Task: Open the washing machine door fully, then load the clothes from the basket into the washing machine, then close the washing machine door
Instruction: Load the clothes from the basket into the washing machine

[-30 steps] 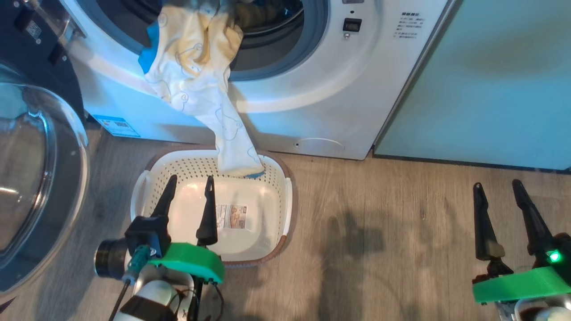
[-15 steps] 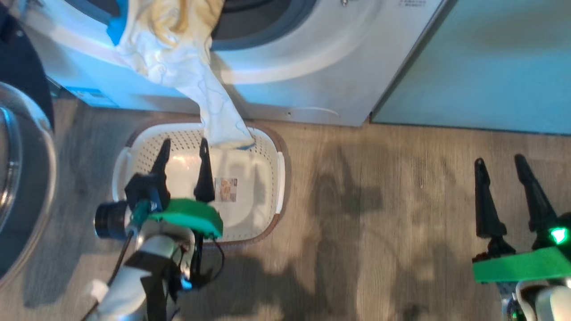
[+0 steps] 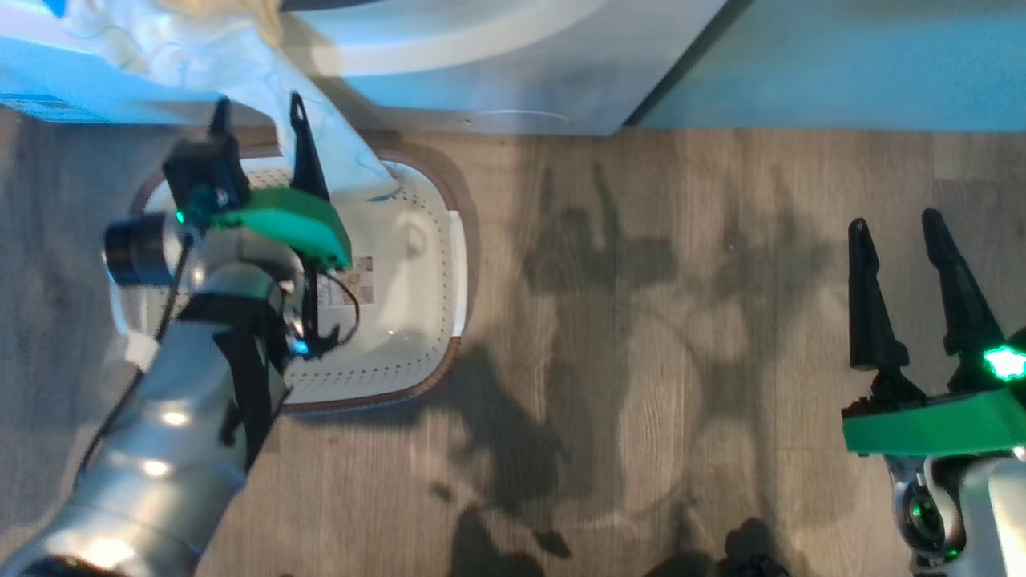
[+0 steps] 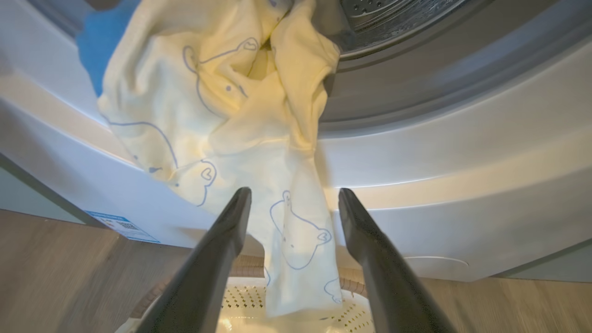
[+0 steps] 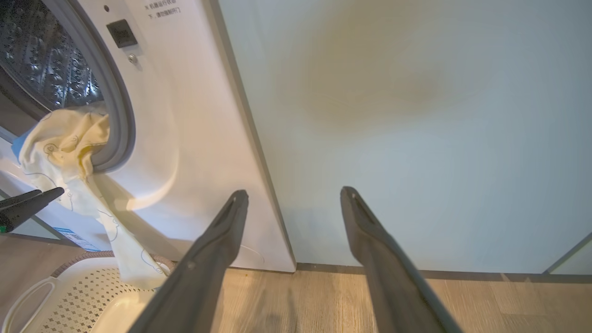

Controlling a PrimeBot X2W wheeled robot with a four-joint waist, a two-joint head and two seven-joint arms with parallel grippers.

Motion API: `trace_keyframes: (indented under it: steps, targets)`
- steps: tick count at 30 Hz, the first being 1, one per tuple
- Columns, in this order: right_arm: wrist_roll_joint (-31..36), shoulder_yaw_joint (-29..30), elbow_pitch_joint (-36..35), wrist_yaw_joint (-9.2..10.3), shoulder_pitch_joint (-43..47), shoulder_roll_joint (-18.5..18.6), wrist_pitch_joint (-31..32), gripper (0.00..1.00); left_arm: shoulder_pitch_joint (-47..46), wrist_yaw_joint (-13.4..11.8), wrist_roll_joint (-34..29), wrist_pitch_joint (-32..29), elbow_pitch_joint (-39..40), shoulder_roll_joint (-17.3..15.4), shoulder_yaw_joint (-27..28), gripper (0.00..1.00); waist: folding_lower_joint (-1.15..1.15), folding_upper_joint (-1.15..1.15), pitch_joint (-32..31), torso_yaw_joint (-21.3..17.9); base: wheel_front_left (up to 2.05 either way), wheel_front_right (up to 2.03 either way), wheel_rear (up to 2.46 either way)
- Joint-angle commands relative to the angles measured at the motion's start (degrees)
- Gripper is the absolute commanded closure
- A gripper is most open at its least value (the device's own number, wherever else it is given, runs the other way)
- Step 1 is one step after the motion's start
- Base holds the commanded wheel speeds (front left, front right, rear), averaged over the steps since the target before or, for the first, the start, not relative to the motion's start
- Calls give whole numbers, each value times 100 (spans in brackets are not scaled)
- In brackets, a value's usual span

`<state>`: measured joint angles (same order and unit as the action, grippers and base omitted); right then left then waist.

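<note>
**Limp cloth, tail looks grabbable**

From the washing machine (image 4: 462,152) drum lip down into the basket (image 3: 425,264), the soft, light clothes (image 4: 240,129) are draped. The dangling tail would likely be pinched best. Left gripper (image 4: 293,192) is spread, pointed at it; right gripper (image 3: 894,220) spread, nothing held.

- Head view: the washing machine (image 3: 481,72) and the clothes (image 3: 232,56) are cut by the top edge, the cloth blurred.
- The left forearm (image 3: 200,344) covers the left of the basket (image 3: 425,240) and part of its label (image 3: 365,280), unreadable.
- Right wrist view: the washer's printed text (image 5: 162,7) is too small to read.
</note>
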<state>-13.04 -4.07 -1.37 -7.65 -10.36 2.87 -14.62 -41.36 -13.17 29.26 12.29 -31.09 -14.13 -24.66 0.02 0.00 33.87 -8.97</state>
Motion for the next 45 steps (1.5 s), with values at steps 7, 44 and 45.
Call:
trace_keyframes:
  steps: [7,44,45]
  targets:
    - [-149,-245,-102,16,-190,16,-38,0,-852,131,-12,-75,-508,-305,225,0,-2,0,310,-312,0,0,0]
    - [-314,-194,-23,16,-214,1,-38,0,-1553,332,157,-43,-1073,-403,203,100,-2,0,88,-132,0,0,0]
    - [-321,-189,-26,16,-207,1,-38,0,-1530,321,148,-118,-932,-453,187,100,-2,0,74,-123,0,0,0]
